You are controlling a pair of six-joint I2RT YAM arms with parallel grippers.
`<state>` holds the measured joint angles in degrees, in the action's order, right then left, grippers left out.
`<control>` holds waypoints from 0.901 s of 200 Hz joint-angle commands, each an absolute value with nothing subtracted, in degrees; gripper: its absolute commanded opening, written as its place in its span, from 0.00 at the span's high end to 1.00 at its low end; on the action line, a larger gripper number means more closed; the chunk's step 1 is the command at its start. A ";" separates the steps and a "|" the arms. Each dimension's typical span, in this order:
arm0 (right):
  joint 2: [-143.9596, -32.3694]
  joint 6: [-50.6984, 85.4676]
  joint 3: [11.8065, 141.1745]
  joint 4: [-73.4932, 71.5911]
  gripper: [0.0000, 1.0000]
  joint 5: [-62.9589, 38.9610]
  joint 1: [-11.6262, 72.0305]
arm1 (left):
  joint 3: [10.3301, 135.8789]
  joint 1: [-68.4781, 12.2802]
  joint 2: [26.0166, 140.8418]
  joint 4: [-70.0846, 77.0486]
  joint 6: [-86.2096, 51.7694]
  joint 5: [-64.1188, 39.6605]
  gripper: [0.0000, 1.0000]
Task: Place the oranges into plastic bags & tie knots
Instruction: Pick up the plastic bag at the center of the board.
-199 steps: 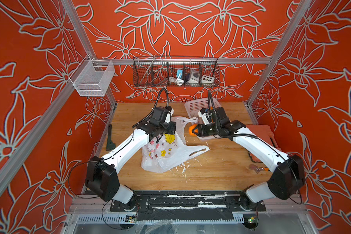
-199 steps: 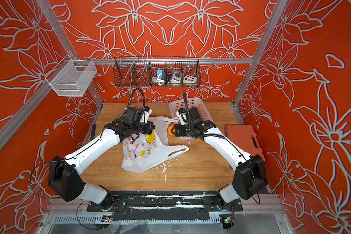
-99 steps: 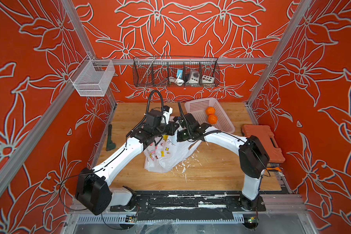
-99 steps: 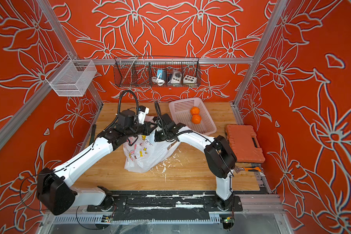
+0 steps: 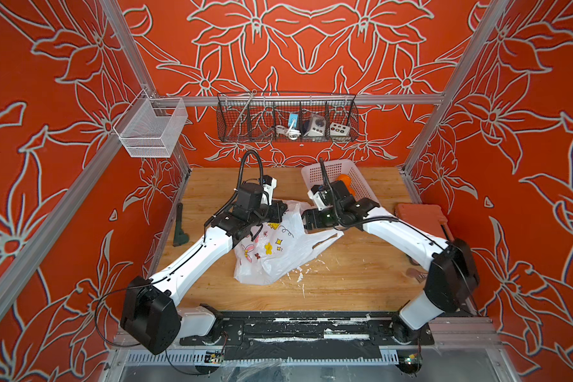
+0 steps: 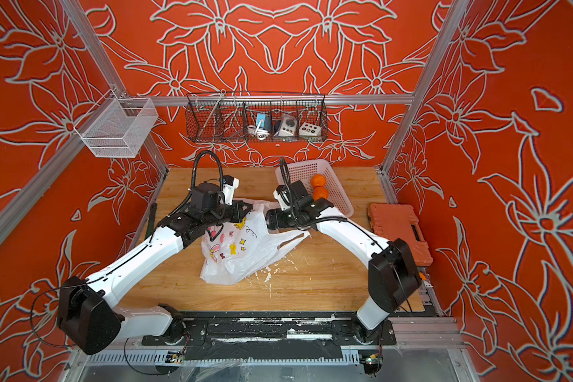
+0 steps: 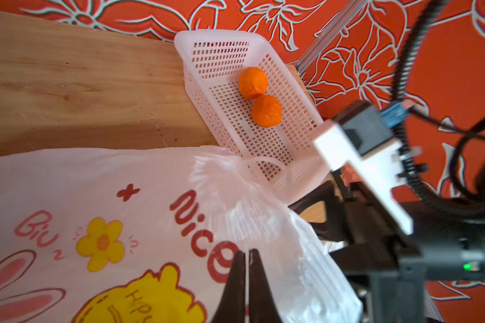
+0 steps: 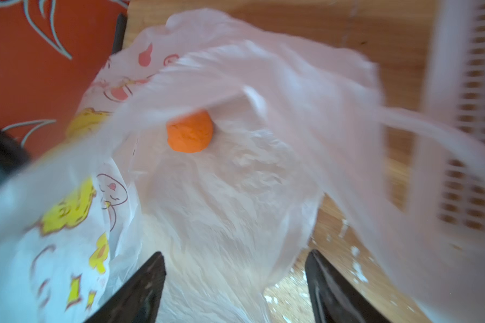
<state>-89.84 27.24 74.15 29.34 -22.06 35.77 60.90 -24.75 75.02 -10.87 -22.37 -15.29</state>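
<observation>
One orange [image 8: 189, 131] lies inside the plastic bag [image 5: 278, 254], whose rim is pinched by the closed left jaws; the right jaws are spread, empty, at its mouth. Two oranges [image 7: 253, 83] lie in the white basket [image 7: 216, 35] on the bench [image 5: 344, 274]. Loading is judged underway; next, the left jaws are to let go of the rim.

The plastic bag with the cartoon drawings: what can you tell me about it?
The plastic bag is thin, crinkly white film, printed with bunnies, a yellow flower and red "Nice". It lies slumped on the wooden table, mouth toward the white basket. The left fingers are shut on its upper edge, holding the mouth up; the right fingers stand open before it. One orange sits inside. Its handles are untied, one loop flat on the table.
</observation>
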 commanded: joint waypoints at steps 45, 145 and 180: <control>-83.58 23.27 72.92 35.68 0.27 -17.95 32.91 | 67.01 -24.67 77.49 -19.41 -21.76 -15.68 1.00; -75.23 22.65 65.05 36.88 0.17 -7.34 19.76 | 87.85 -47.71 100.66 -46.05 -35.84 19.48 0.12; -72.25 23.14 60.46 35.16 0.15 -9.04 17.68 | 92.04 -49.58 110.08 -51.22 -37.32 23.67 0.08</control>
